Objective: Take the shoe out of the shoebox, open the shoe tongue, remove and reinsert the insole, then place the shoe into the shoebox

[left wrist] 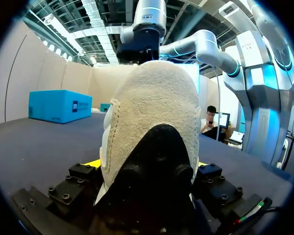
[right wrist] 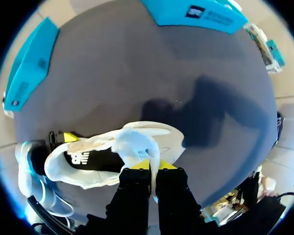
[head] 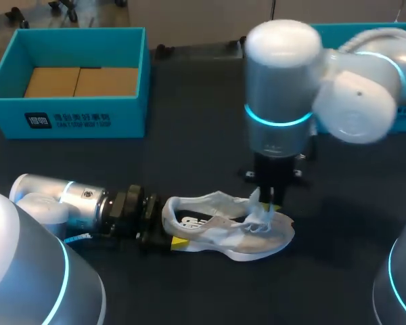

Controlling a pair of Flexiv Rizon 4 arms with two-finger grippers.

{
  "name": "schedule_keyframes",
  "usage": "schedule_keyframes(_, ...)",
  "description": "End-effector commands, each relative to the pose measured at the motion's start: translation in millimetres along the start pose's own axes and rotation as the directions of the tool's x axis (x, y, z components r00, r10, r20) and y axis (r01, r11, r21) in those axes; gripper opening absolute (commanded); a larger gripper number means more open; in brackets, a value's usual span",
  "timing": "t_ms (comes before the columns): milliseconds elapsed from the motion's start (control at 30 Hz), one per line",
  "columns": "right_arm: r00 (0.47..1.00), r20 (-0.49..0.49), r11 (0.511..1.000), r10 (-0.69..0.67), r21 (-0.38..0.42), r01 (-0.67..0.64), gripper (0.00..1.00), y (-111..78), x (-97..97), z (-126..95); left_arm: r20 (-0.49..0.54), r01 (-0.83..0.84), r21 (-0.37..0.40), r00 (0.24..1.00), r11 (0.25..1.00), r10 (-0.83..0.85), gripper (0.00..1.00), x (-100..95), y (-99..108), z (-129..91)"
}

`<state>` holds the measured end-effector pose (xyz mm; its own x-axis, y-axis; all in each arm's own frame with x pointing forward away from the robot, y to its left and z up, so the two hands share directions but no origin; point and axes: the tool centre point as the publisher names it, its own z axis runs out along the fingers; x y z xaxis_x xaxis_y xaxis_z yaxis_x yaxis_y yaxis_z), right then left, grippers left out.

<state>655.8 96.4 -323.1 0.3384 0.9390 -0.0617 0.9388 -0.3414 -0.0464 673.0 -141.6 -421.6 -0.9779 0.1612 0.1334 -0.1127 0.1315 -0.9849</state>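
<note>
white shoe [head: 223,233] on dark table [head: 189,122], six o'clock of centre. left gripper [left wrist: 147,166] clamps heel [left wrist: 154,112] from nine o'clock, fingers either side. right gripper [right wrist: 151,166], fingers nearly together, pinches tongue [right wrist: 134,144]. blue shoebox [head: 74,118] at ten o'clock, well apart.

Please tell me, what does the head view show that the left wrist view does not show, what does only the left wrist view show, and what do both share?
Only the head view: the whole shoe standing upright, the right pincer at its tongue, and the open shoebox.
Only the left wrist view: the heel close up, held in the left pincer, with a yellow tip at each side.
Both: the shoe, the right arm above it, and the dark table.
</note>
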Motion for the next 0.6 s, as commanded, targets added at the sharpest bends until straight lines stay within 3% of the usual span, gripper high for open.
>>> schedule_keyframes(33,0.963,-0.238,0.992,0.125,0.038,-0.119,0.00,4.6,-17.3,12,0.005,0.000,0.000,1.000,1.000,0.000,0.00,-0.1,5,-2)
schedule_keyframes(233,0.954,-0.282,0.994,0.105,0.054,-0.093,0.00,5.2,-20.7,23,0.005,0.000,0.000,1.000,1.000,0.000,0.00,-0.1,5,-2)
schedule_keyframes(600,0.922,-0.380,0.996,-0.070,0.016,0.082,0.00,11.6,-23.8,42,0.005,0.000,0.000,1.000,1.000,0.000,0.00,-0.1,5,-2)
